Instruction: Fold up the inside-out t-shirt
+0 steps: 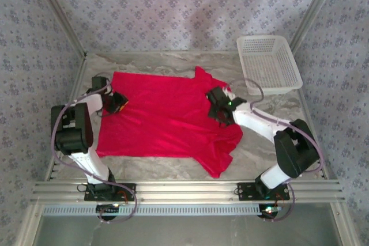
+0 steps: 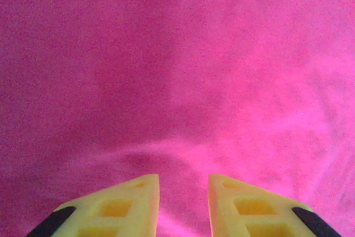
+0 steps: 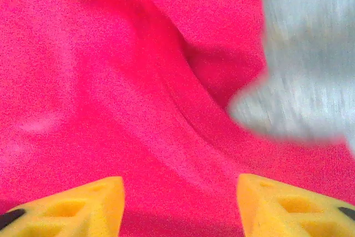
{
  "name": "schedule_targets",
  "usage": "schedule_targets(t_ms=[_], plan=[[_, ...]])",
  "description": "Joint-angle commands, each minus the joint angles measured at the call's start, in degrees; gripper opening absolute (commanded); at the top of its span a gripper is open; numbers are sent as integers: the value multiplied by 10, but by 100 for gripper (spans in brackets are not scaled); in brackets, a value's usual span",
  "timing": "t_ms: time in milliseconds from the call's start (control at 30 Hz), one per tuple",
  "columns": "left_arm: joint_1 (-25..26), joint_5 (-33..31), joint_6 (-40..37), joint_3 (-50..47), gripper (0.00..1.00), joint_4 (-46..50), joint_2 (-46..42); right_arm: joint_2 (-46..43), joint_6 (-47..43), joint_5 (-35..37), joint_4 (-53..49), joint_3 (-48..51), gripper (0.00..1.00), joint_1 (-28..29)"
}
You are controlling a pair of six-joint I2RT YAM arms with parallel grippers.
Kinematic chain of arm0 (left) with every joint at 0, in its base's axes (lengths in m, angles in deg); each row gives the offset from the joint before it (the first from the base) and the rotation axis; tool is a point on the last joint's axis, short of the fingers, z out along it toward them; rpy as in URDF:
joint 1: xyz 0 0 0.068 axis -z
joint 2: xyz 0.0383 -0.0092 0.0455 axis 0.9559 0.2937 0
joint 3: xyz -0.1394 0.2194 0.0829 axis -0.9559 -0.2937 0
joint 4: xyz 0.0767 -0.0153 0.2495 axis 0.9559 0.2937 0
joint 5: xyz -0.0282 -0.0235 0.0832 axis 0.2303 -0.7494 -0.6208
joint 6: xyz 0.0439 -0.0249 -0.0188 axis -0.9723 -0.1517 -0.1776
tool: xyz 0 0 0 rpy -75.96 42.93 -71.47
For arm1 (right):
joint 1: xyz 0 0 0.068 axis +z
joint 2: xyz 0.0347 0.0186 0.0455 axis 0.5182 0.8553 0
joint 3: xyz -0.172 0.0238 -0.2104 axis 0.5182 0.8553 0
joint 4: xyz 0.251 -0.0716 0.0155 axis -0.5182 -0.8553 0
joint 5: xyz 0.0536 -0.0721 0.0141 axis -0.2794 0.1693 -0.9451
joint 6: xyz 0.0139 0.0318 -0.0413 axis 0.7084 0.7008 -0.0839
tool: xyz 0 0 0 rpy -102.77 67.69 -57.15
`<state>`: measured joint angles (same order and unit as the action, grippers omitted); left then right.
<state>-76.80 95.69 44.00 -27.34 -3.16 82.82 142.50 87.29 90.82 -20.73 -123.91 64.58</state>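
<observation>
I see the shirt [image 1: 167,116] spread mostly flat mid-table [image 1: 271,113], bright red and softly wrinkled. My left gripper [image 1: 119,102] sits at its left edge, jaws narrowly parted and holding nothing. My right gripper [image 1: 217,105] is over its right side, jaws wide apart.

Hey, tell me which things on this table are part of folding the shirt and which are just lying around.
Part of the job:
- bright red short-sleeved cloth t-shirt, spread out on the grey marbled table

Just lying about:
- white mesh plastic basket, at the far right corner, apart from the shirt
</observation>
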Motion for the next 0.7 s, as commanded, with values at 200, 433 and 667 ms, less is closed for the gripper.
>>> schedule_targets(t_ms=[200,433,667], plan=[[81,-24,-24,67,27,38,-5,314,-194,-9,-76,-390,63,-92],[95,-23,-27,78,26,42,20,488,-246,-26,-129,-596,66,-110],[102,-24,-27,82,26,40,36,559,-255,-72,-131,-674,28,-129]])
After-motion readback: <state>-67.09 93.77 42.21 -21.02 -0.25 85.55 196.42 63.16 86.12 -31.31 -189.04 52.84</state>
